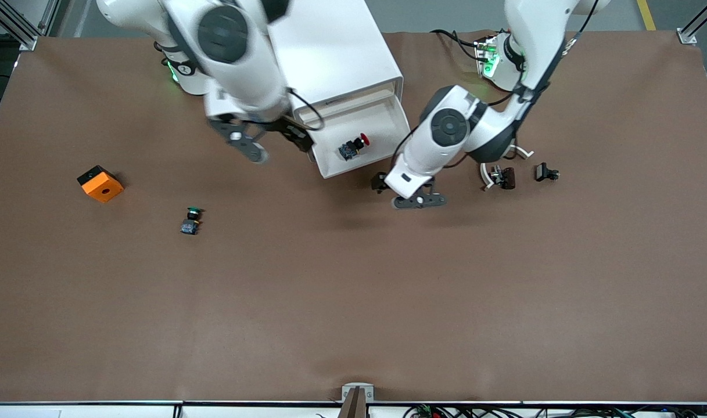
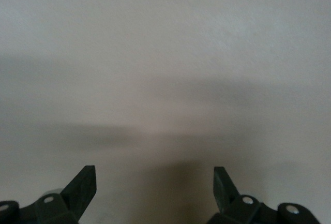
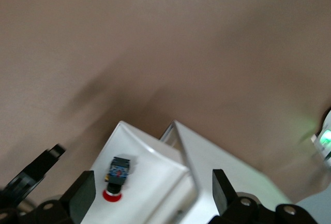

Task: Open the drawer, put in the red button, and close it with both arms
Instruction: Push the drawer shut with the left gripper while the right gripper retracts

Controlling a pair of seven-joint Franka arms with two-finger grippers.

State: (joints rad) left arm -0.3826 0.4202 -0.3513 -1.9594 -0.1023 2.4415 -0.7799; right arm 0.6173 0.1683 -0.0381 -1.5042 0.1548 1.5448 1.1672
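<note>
The right gripper hangs with its fingers spread wide and nothing between them. The left gripper moves above the table, its fingers likewise parted and empty.

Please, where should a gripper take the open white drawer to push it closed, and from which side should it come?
Judging by its pose, take the drawer at its front panel, the edge nearest the front camera, and push toward the cabinet. That panel is flat and wide. The red button lies inside, so stay on the outside. The left gripper and right gripper are both open.
</note>
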